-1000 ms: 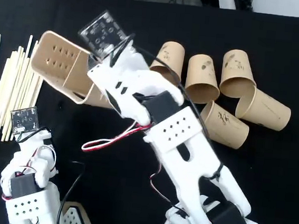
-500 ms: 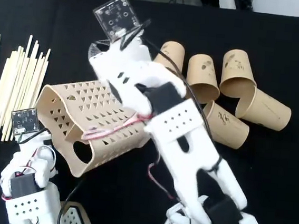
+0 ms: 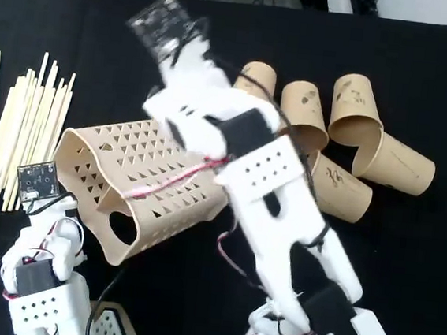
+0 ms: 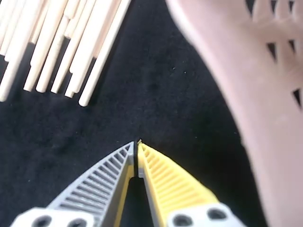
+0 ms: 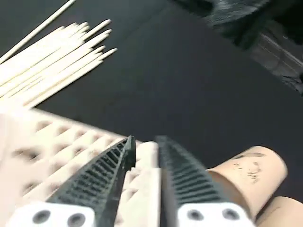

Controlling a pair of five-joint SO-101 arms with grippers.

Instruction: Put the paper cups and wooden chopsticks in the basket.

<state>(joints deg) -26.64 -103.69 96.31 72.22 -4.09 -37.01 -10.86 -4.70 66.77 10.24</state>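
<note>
Nothing loaded yet. My right tool (image 5: 146, 141) is opening above the tipped basket (image 3: 125, 166), paper cups (image 3: 390, 164) beside it; left tool (image 4: 137, 143) closed, empty, chopsticks (image 4: 61, 42) just ahead.

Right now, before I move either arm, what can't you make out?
- The basket's end nearest the cups: under the right arm, high view.
- The cups beside the arm: partly covered, high view.
- Far ends of the chopsticks: cut off by the left wrist view's edge.
</note>
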